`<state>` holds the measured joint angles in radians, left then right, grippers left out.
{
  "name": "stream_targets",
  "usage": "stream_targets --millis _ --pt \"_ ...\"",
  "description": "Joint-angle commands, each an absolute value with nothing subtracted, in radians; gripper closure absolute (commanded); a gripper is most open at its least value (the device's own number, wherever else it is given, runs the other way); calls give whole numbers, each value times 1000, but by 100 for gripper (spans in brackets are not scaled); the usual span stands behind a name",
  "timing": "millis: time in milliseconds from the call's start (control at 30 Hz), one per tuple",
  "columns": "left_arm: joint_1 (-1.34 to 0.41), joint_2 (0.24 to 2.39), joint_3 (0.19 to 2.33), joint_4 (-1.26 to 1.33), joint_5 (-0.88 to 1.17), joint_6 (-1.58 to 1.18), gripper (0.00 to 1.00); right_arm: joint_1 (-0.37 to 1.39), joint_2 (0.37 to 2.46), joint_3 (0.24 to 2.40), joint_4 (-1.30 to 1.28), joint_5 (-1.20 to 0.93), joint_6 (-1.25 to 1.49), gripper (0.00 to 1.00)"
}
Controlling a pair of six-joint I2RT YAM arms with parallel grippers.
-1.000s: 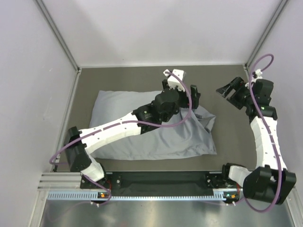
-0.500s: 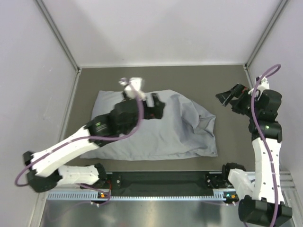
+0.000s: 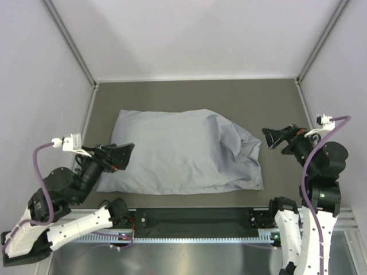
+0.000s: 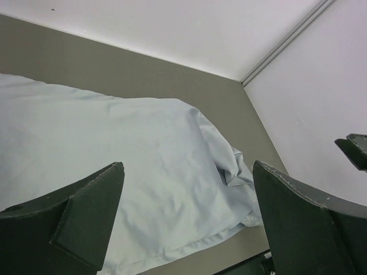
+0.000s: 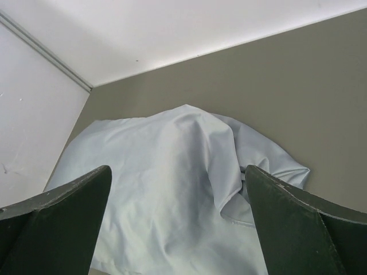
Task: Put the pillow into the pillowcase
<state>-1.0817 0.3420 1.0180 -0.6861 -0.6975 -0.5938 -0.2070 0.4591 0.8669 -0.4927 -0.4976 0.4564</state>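
The light grey-blue pillowcase point(image 3: 183, 150) lies plump and wrinkled in the middle of the brown table, with loose folds bunched at its right end point(image 3: 248, 148). It also shows in the left wrist view point(image 4: 114, 166) and the right wrist view point(image 5: 166, 189). The cream pillow does not show; it is hidden. My left gripper point(image 3: 119, 156) is open and empty at the case's left edge. My right gripper point(image 3: 279, 138) is open and empty just right of the case's right end. Both are apart from the fabric.
White walls close the table at the back and both sides. A black rail point(image 3: 195, 219) with the arm bases runs along the near edge. Bare table point(image 3: 200, 94) lies behind the case.
My left arm has pulled back from over the case's top middle to its left edge. My right arm has drawn back and higher, toward the near right.
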Motion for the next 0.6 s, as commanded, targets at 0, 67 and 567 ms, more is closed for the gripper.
stream_targets --millis 0,67,567 --pt "-1080 310 1011 -759 -724 -591 2 -206 439 859 -479 -488 456 0" --pt "-1080 287 1008 -784 -735 -592 2 -206 430 859 -486 -489 449 0" --pt "-1080 239 982 -782 -756 -578 2 -206 431 861 -500 -488 449 0"
